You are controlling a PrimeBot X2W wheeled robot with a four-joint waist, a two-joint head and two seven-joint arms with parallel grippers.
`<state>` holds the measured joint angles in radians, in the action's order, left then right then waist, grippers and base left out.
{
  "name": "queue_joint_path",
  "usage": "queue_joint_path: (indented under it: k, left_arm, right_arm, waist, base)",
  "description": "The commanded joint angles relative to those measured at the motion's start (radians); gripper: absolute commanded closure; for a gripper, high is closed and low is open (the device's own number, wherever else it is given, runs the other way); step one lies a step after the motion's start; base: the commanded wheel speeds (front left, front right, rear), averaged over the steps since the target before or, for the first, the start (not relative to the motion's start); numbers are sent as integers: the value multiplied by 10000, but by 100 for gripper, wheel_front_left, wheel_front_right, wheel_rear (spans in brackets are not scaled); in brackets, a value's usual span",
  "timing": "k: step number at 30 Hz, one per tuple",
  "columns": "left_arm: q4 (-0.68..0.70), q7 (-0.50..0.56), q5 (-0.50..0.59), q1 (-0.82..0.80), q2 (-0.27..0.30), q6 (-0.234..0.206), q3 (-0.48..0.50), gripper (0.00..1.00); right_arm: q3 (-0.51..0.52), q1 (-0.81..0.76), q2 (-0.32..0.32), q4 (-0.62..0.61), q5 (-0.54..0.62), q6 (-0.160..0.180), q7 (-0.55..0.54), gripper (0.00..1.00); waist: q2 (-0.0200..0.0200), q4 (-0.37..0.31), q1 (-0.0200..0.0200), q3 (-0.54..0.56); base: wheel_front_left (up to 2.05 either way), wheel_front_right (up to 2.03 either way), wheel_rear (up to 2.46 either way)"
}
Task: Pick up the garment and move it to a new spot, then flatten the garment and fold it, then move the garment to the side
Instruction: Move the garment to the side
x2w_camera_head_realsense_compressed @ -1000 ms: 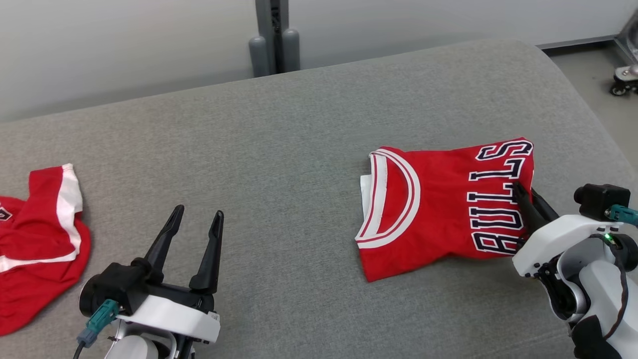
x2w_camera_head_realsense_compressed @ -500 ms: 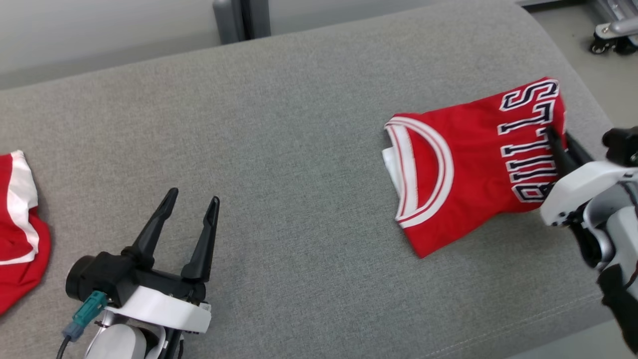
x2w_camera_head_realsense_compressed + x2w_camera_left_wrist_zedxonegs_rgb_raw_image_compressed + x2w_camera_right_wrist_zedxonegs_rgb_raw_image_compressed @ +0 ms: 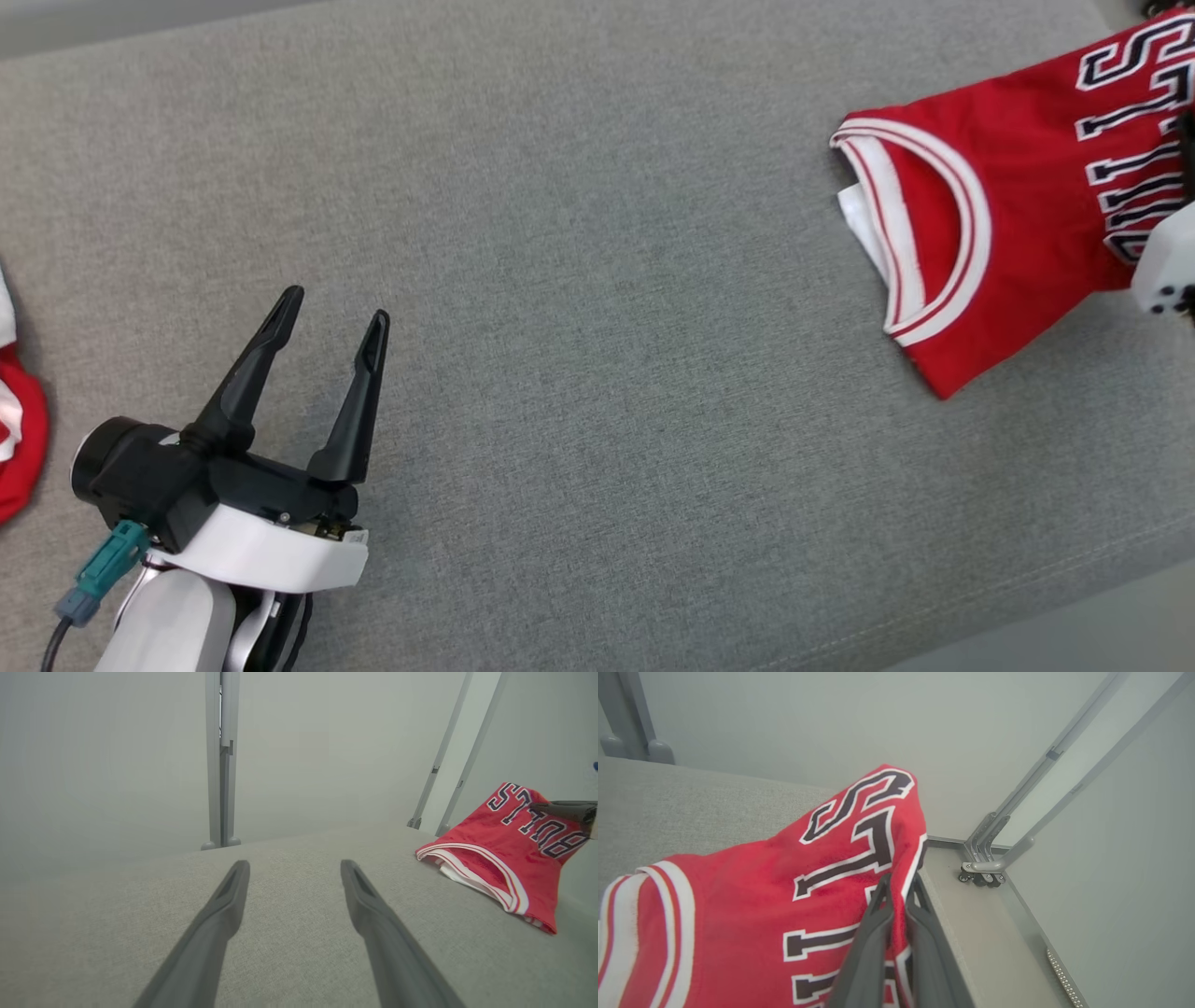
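Between the earlier frames and now, the red jersey (image 3: 1008, 215) has been drawn toward the right side of the grey fabric-covered tabletop (image 3: 597, 280) and turned somewhat, so that its lettering (image 3: 1130, 121) is now slanted. Part of the apparent shift is owed to the head camera, which has itself moved; the second red garment (image 3: 19, 420) at the far left is now almost cut off by the frame.

The right end effector (image 3: 899, 882) is seen closed together on the jersey's right-hand edge, with cloth pinched between the fingers. The left end effector (image 3: 334, 306) is held with its fingers wide apart and nothing between them, well apart from the jersey, above bare tabletop.

From this it is judged that flattening and folding are done and that the last step, moving the garment aside, is under way.

The jersey is folded into a compact, roughly rectangular packet, with the white-trimmed neckline (image 3: 934, 233) facing left and a white inner layer (image 3: 859, 210) showing just beside it. In the right wrist view its gripped edge is lifted and lies close to the tabletop's edge, beyond which the floor (image 3: 985, 933) is seen.
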<state>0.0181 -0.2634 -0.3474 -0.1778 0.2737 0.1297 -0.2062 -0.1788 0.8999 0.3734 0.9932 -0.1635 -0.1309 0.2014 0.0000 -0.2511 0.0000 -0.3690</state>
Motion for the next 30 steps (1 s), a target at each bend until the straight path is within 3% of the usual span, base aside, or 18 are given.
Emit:
queue_joint_path:
  k: [1, 5, 6, 7, 8, 9, 14, 15, 22, 30]
  left_arm:
    - [83, -13, -67, -210, 151, 19, -11, 0]
    - [173, -13, -114, -336, 285, 20, -102, 0]
    - [177, -13, -137, -373, 322, 20, -90, 0]
    - [171, -15, -141, -391, 352, 20, -66, 0]
    - [167, -15, -158, -398, 358, 20, -51, 0]
    - [134, -13, -193, -395, 375, 20, -41, 0]
    - [22, -13, -207, -302, 214, 20, 12, 0]
    - [-339, -13, -28, 140, -324, 20, 39, 0]
    - [-611, -13, 117, 537, -732, 20, 267, 0]
    - [-1069, -13, 239, 923, -1154, -9, 427, 0]
  right_arm:
    - [350, 333, 81, 215, 508, 2, 155, 100]
    - [1251, 716, -98, 674, 1502, 1, 258, 100]
    - [1580, 764, -137, 789, 1740, 1, 262, 96]
    - [1861, 782, -224, 862, 1918, 1, 275, 64]
    - [2125, 790, -313, 926, 2152, 1, 310, 49]
    - [2517, 719, -525, 1007, 2514, 1, 351, 0]
    - [3292, 458, -986, 1027, 3413, 1, 515, 0]
    - [2725, -462, -1749, -630, 3132, 1, 649, 0]
    - [2002, -1988, -1501, -2447, 1933, 1, 646, 0]
    - [1880, -4656, -1377, -5515, 73, 1, 135, 0]
  waist:
    - [0, 58, 0, -309]
    - [0, 183, 0, -617]
    - [0, 211, 0, -647]
    - [0, 236, 0, -665]
    - [0, 264, 0, -673]
    - [0, 315, 0, -650]
    - [0, 302, 0, -339]
    - [0, 234, 0, 1146]
    - [0, 676, 0, 2087]
    - [0, 1614, 0, 2923]
  base:
    - [0, 0, 0]
    - [0, 0, 0]
    - [0, 0, 0]
    - [0, 0, 0]
    - [0, 0, 0]
    - [0, 0, 0]
    - [0, 0, 0]
    - [0, 0, 0]
    - [0, 0, 0]
    - [0, 0, 0]
